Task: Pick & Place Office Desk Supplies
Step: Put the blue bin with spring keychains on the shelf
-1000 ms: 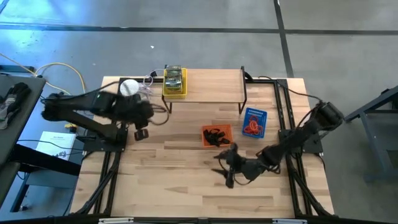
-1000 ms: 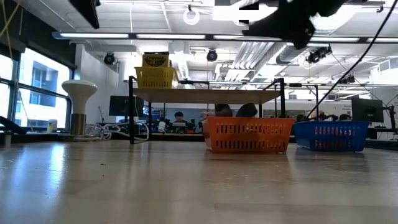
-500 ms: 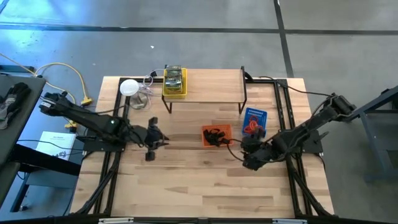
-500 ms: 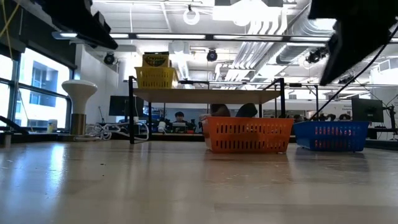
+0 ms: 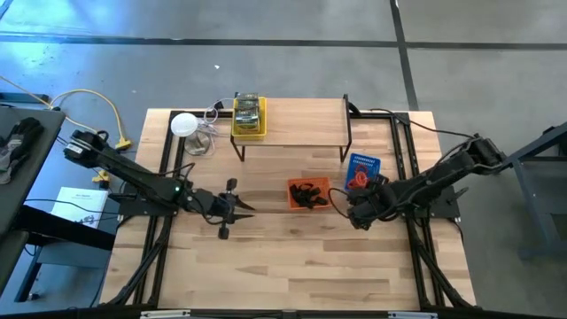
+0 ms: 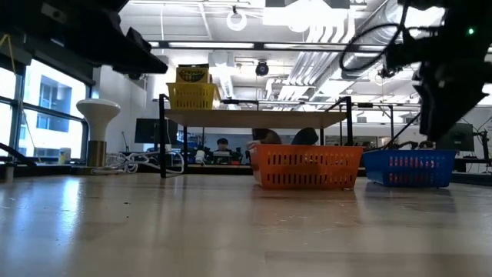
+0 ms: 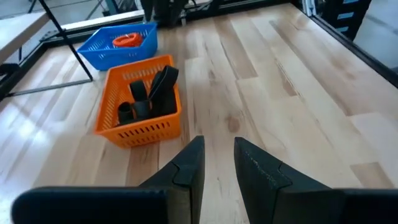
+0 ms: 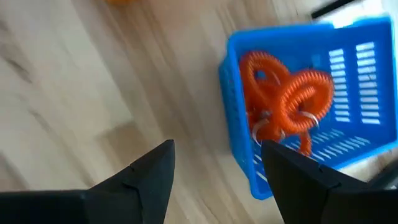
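Step in hand: all supplies seem sorted, and the right gripper is coming down to grip and shift the blue basket
Left gripper (image 7: 217, 163): narrow gap, nothing pinched, over bare table (image 5: 266, 257)
Right gripper (image 8: 217, 163): spread, empty, beside blue basket (image 8: 357, 74)
Red bands (image 8: 287, 99): in blue basket
Black clips (image 7: 149, 96): in orange basket (image 7: 140, 132)
Yellow-green packs (image 5: 249, 112): in yellow basket (image 5: 249, 133) on the shelf (image 5: 301, 120)
Low view: basket contents partly hidden; wrist views reveal them

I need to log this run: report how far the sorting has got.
Done, apparently: red bands lie in the blue basket, black clips in the orange basket, yellow-green packs in the yellow basket. In hand: nothing; left gripper and right gripper are empty. Left: no loose supplies show on the table.
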You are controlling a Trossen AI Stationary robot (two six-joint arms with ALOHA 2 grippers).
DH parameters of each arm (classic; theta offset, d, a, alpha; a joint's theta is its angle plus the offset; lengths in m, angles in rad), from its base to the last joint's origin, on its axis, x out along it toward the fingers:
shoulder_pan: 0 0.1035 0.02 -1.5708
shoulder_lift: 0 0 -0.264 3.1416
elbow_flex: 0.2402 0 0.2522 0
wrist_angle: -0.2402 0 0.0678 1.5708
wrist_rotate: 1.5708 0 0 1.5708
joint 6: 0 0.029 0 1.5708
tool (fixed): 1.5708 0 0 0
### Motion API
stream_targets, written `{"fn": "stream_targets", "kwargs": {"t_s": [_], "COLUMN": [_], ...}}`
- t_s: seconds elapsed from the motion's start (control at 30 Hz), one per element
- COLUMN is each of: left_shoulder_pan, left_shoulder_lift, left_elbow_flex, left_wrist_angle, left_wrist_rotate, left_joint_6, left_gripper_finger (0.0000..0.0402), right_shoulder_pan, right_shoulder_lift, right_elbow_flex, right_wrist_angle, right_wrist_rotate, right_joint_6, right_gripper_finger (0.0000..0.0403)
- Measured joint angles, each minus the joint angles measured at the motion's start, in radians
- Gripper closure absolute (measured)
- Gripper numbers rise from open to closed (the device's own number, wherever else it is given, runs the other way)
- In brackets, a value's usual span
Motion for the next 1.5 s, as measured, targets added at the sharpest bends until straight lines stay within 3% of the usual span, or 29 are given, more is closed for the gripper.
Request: {"fn": "stream_targets", "kwargs": {"t_s": [0.3,0.57,0.73,0.93,1.03,1.3,1.5], "left_shoulder_pan": [0.001,0.001,0.001,0.001,0.001,0.0,0.0], "left_shoulder_lift": [0.148,0.21,0.21,0.21,0.21,0.211,0.211], "left_elbow_flex": [-0.007,-0.007,-0.008,-0.008,-0.008,-0.008,-0.008], "left_wrist_angle": [0.123,0.183,0.18,0.191,0.195,0.189,0.185], "left_wrist_rotate": [0.0,0.011,0.061,0.096,0.112,0.185,0.192], "left_joint_6": [0.022,0.028,0.025,0.02,0.019,-0.01,-0.033], "left_gripper_finger": [0.0322,0.0322,0.0322,0.0322,0.0322,0.0322,0.0322], "right_shoulder_pan": [-0.072,-0.152,-0.185,-0.19,-0.189,-0.069,0.065], "right_shoulder_lift": [-0.001,-0.001,-0.001,-0.001,-0.001,-0.001,-0.001], "right_elbow_flex": [-0.106,-0.201,-0.219,-0.219,-0.218,-0.09,0.083], "right_wrist_angle": [0.064,0.229,0.27,0.276,0.277,0.233,0.152], "right_wrist_rotate": [-0.012,-0.039,-0.056,-0.112,-0.147,-0.127,-0.002], "right_joint_6": [-0.026,-0.163,-0.183,-0.183,-0.172,-0.101,-0.093], "right_gripper_finger": [0.0176,0.0191,0.0252,0.0385,0.0398,0.04,0.04]}}
